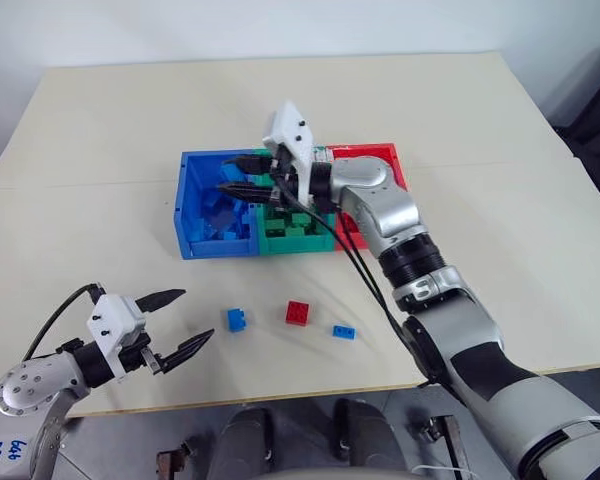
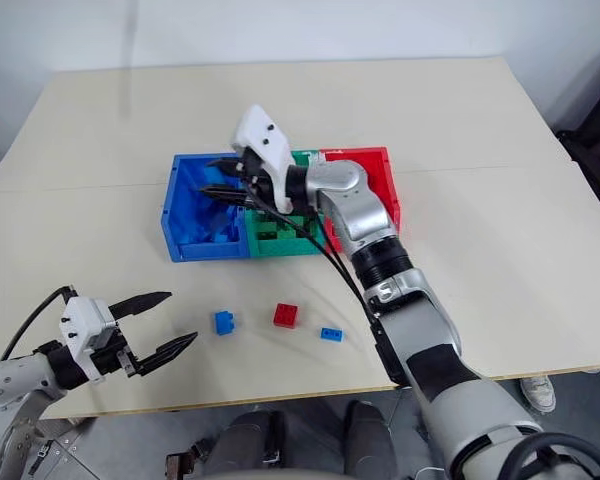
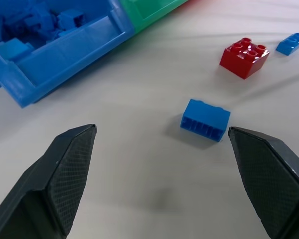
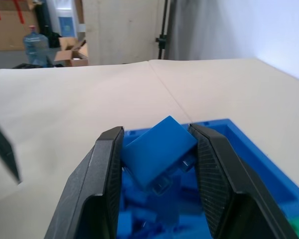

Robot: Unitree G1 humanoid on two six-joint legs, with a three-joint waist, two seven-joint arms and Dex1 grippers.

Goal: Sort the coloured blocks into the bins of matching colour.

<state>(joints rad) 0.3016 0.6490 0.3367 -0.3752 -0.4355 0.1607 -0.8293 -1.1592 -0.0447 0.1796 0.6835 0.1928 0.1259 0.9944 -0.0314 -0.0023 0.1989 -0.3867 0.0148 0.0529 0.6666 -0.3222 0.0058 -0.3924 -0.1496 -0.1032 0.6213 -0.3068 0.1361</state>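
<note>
My right gripper hovers over the blue bin, pointing left, opening around a tilted blue block. The blue bin holds several blue blocks, and the green bin beside it holds green ones. The red bin is partly hidden behind my right arm. Three blocks lie on the table in front of the bins: a blue one, a red square one and a small flat blue one. My left gripper stands open low at the front left, with the blue block a short way ahead of its fingertips.
The cream table stretches wide behind and beside the bins. Its front edge runs just below the loose blocks. Black cables hang from my right wrist across the green and red bins.
</note>
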